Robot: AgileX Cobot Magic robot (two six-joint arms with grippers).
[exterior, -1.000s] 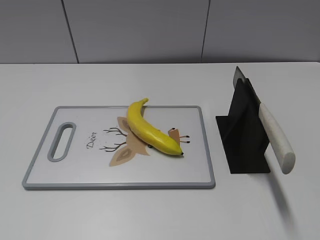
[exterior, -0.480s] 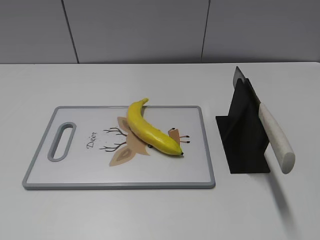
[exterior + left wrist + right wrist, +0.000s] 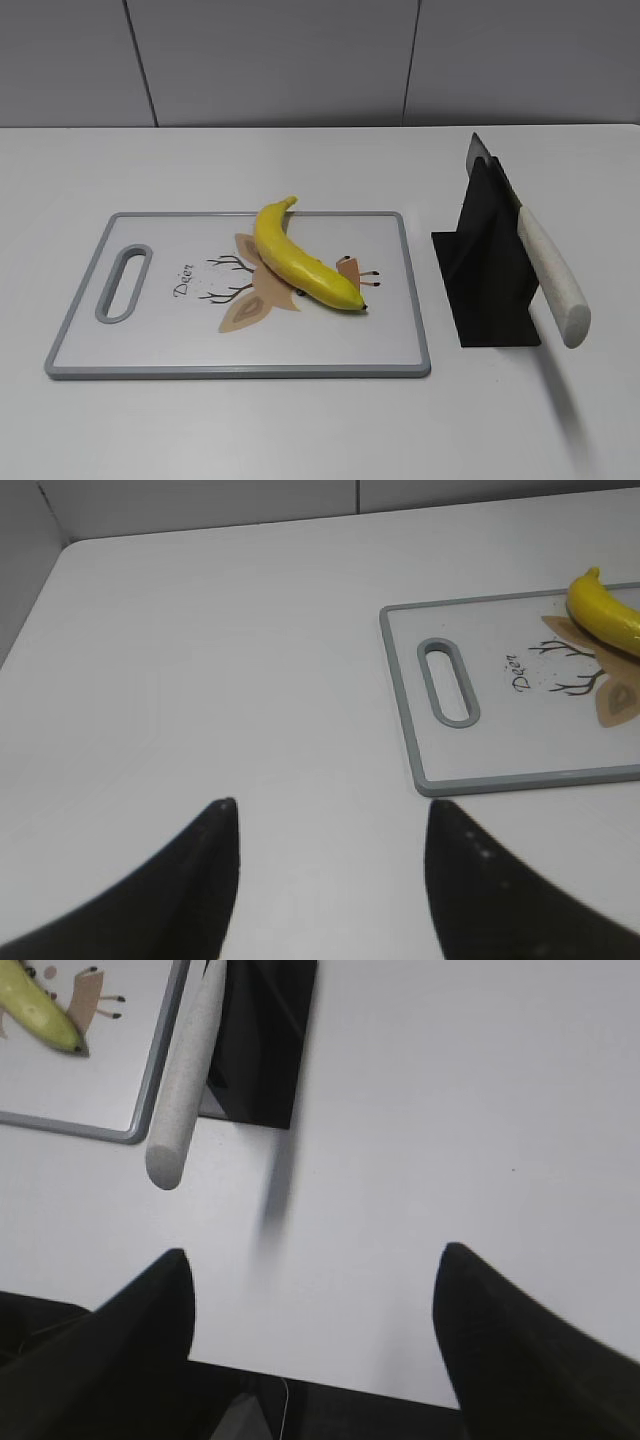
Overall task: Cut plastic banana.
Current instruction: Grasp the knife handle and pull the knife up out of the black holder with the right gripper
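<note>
Nothing has moved; banana (image 3: 302, 260) lies mid-board (image 3: 150, 355), knife (image 3: 548, 270) in its stand (image 3: 485, 275) at 3 o'clock; both claws gape, empty; a glancing grab could topple that stand.

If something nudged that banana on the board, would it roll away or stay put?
The banana would probably slide or pivot rather than roll, since it is curved and lies on its side. Its glossy skin and the smooth board suggest it may skid easily. It keeps a crisp molded shape, so it is likely stiff and fairly light, and may need steadying when cut.
</note>
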